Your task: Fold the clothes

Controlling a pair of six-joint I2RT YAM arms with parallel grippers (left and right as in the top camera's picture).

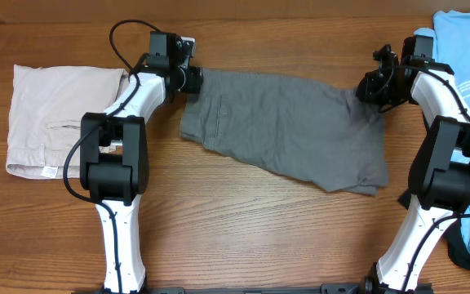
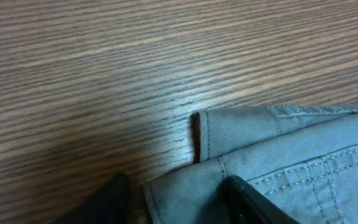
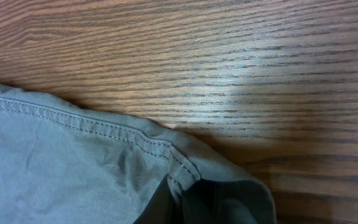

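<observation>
- While both my arms reach across the bench (image 1: 259,245), the grey shorts (image 1: 284,131) lie spread flat mid-bench, slanting from 10 o'clock down toward 4 o'clock.
- My left claw (image 1: 192,79) sits at the shorts' 10 o'clock corner, spread. Its fingers (image 2: 114,202) straddle the stitched corner, and a strip of bare wood shows between one finger and the cloth.
- My right claw (image 1: 374,88) is pressed together at the shorts' 2 o'clock corner, pinching the seamed edge, which bunches around it.
- Beige shorts (image 1: 51,114) lie at the bench's 9 o'clock, and a light-blue shirt (image 1: 467,41) at 2 o'clock.
</observation>
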